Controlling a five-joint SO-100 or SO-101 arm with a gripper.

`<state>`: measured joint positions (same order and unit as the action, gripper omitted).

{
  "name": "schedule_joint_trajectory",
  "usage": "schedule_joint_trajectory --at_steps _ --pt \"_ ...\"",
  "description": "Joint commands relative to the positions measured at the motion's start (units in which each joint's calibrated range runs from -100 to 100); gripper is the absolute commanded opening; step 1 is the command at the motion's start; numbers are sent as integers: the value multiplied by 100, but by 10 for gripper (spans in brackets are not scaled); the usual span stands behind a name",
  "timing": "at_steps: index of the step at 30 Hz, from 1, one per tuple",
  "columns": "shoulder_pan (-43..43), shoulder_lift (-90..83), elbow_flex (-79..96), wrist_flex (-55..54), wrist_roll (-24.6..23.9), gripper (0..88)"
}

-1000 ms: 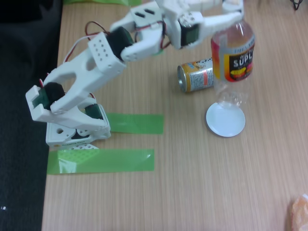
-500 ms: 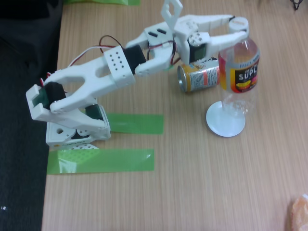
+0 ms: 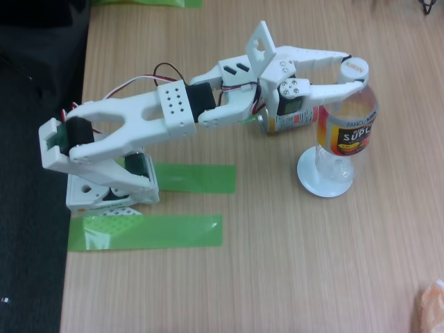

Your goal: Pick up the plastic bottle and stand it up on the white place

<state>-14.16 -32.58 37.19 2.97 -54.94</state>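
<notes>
The plastic bottle, clear with a white cap and a red, orange and yellow label, hangs nearly upright in the fixed view. Its base is just above the white place, a small round white dish. My gripper reaches in from the left and is shut on the plastic bottle at its neck, just under the cap. One finger runs behind the neck and the other in front.
An orange-and-blue can lies on its side just left of the bottle, partly behind my wrist. Two green tape strips lie by the arm's base. The table's dark left edge is close. An orange object sits bottom right.
The arm has lowered and stretched to the right, bringing the bottle from hanging above the dish down until its base is just above it. The can has not moved.
</notes>
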Motion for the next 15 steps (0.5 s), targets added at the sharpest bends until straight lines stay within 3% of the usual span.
schedule_joint_trajectory --at_steps 1,15 --pt "-21 -98 -11 -117 -45 12" --pt "-14 -107 450 -117 -166 12"
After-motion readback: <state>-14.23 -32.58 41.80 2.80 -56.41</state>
